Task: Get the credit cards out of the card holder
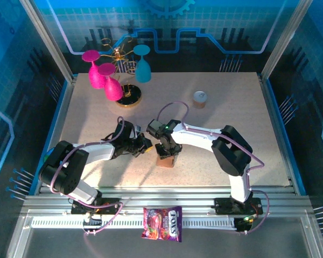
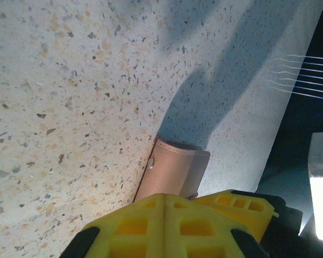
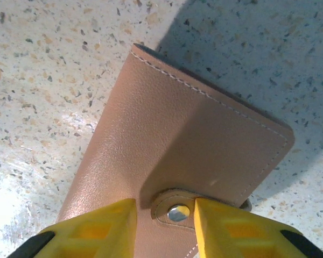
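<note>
The card holder (image 1: 167, 160) is a tan-brown leather wallet lying folded on the speckled table, its snap tab (image 3: 177, 210) fastened. No credit cards show; they are hidden inside it. My right gripper (image 3: 165, 207) is open over the holder (image 3: 183, 145), one yellow finger on each side of the snap tab; the right finger touches the tab's edge. In the top view the right gripper (image 1: 164, 150) points down at the holder. My left gripper (image 2: 166, 200) is shut, fingers pressed together a little to the left of the holder. It comes in from the left (image 1: 146, 144).
A candy packet (image 1: 162, 223) lies on the front rail. At the back left, pink glasses (image 1: 105, 76) and a blue glass (image 1: 143, 67) stand round a gold stand (image 1: 130, 97). A small round object (image 1: 199, 98) sits at the back right. The table edge (image 2: 290, 161) is close at the front.
</note>
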